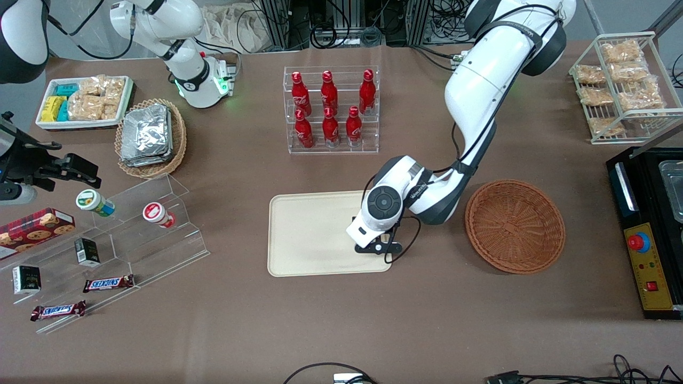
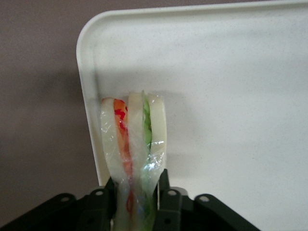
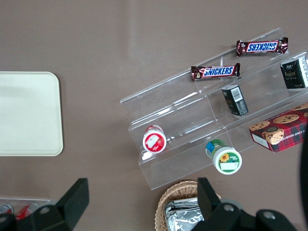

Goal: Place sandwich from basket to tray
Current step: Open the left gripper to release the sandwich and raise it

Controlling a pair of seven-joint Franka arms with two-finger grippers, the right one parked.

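Observation:
In the left wrist view the wrapped sandwich shows pale bread with orange-red and green filling, squeezed between my black fingers. My gripper is shut on it, low over a corner of the cream tray. Seen from the front, the gripper hangs over the tray at its end nearest the reddish-brown basket. The arm hides the sandwich there. The basket holds nothing that I can see.
A rack of red bottles stands farther from the front camera than the tray. A clear stepped shelf with snacks and a lighter wicker basket of foil packets lie toward the parked arm's end. A black machine is beside the basket.

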